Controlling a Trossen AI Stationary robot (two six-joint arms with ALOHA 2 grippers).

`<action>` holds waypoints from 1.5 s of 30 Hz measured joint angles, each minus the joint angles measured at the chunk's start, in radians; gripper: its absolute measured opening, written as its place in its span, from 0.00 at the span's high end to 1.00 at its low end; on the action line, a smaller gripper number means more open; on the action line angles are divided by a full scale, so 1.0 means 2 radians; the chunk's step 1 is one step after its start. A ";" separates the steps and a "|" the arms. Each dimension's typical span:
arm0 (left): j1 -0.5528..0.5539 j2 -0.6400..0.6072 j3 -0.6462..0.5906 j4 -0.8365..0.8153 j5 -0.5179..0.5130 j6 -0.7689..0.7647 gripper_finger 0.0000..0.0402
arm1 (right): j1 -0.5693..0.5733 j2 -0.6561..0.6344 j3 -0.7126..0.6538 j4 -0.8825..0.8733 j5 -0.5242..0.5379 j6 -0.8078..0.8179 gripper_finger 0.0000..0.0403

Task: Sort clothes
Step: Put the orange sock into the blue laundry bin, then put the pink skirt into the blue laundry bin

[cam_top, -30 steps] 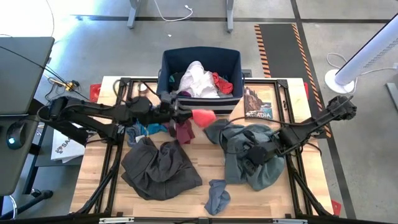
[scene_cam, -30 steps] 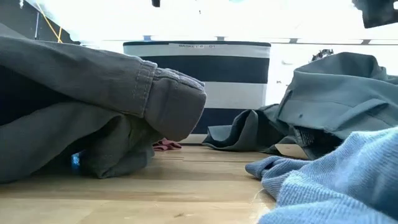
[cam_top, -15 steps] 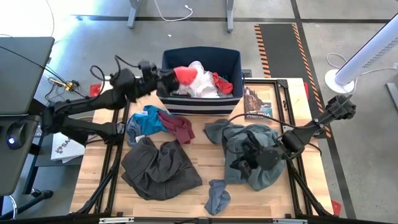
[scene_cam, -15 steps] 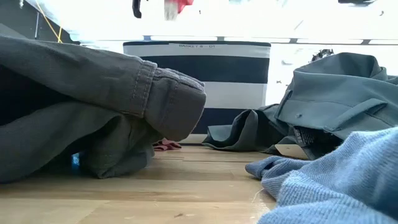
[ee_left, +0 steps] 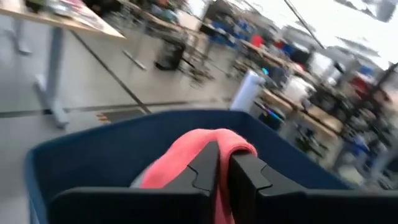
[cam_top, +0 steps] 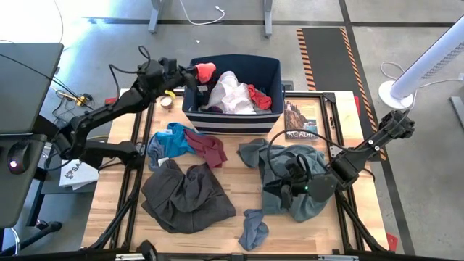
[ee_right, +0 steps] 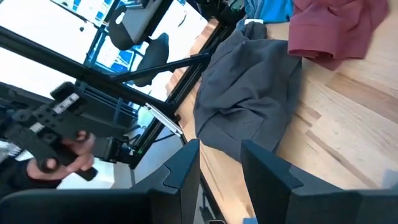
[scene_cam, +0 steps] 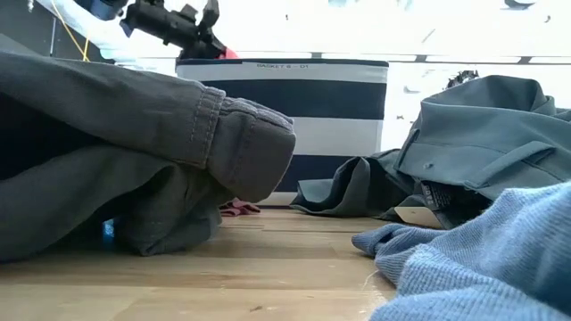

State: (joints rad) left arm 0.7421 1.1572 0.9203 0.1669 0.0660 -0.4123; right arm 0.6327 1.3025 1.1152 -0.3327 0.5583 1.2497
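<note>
My left gripper point(cam_top: 194, 71) reaches level over the far left rim of the navy striped bin point(cam_top: 232, 123), shut on a red sock point(cam_top: 206, 70). White point(cam_top: 230, 90) and red pieces lie in the bin. My right gripper point(cam_top: 288, 190) hovers open over the grey-green shirt point(cam_top: 290, 163), nothing between its fingers point(ee_right: 183, 174). Dark trousers point(cam_top: 187, 196), a blue piece point(cam_top: 170, 141), a maroon piece point(cam_top: 210, 148) and a grey-blue sock point(cam_top: 254, 228) lie flat on the table. My left gripper pinches the red sock between its two fingertips point(ee_left: 208, 165); the cloth bunches over and beyond the tips point(ee_left: 214, 140). The fingers come level from the table's left side. The sock is lifted clear, above the bin's inside; which end is held I cannot tell.
A printed card point(cam_top: 301, 119) lies right of the bin, a small round thing point(cam_top: 167, 101) left of it. Bare wood shows between trousers and shirt point(cam_top: 243, 181). A person's hand with a controller point(ee_right: 56, 155) shows beyond the table's edge.
My left gripper has swung with the red sock from in front of the bin toward the table's far left, ending over the bin's left rim. My right gripper has risen a little above the shirt and tipped up, nearer to level.
</note>
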 joint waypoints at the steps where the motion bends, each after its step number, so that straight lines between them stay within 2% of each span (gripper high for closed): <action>1: 0.005 0.002 0.000 -0.002 0.019 0.006 0.92 | -0.001 0.000 0.000 0.000 0.000 0.002 0.72; 4: 0.010 0.005 0.000 -0.015 0.048 0.033 0.82 | -0.002 0.000 0.000 0.001 0.000 0.004 0.72; 11: 0.009 0.003 0.000 -0.045 0.045 0.096 0.54 | -0.008 0.000 0.000 0.001 -0.007 0.004 0.72; 13: 0.009 0.003 0.011 -0.082 0.039 0.118 0.48 | -0.009 0.000 0.000 0.001 -0.008 0.003 0.72; 16: 0.002 0.003 0.056 -0.179 0.009 0.211 0.43 | -0.009 0.000 0.000 0.001 -0.009 0.003 0.72; 19: -0.014 0.006 0.105 -0.264 -0.047 0.308 0.41 | -0.009 0.000 0.000 0.001 -0.009 -0.001 0.72; 22: -0.028 0.006 0.147 -0.298 -0.086 0.376 0.41 | -0.013 0.000 0.000 0.001 -0.010 -0.012 0.72; 27: -0.043 0.015 0.200 -0.345 -0.103 0.485 0.41 | -0.028 0.000 0.000 0.001 -0.023 -0.028 0.72; 31: -0.040 0.055 0.257 -0.448 -0.081 0.465 0.41 | -0.046 0.000 0.000 0.001 -0.056 -0.032 0.72; 34: -0.029 0.107 0.312 -0.551 -0.037 0.442 0.41 | -0.056 0.000 0.000 0.004 -0.082 -0.032 0.72; 36: -0.029 0.140 0.345 -0.586 -0.032 0.440 0.41 | -0.059 0.000 0.000 0.005 -0.096 -0.035 0.72; 39: -0.034 0.172 0.389 -0.610 -0.040 0.439 0.41 | -0.059 0.000 0.000 0.005 -0.098 -0.036 0.72; 45: -0.029 0.198 0.437 -0.593 -0.039 0.412 0.41 | -0.053 0.000 0.000 0.012 -0.085 -0.036 0.72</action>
State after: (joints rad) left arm 0.6846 1.5536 1.7948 -1.0190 -0.0116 0.4121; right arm 0.5260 1.3018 1.1152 -0.3082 0.3890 1.1774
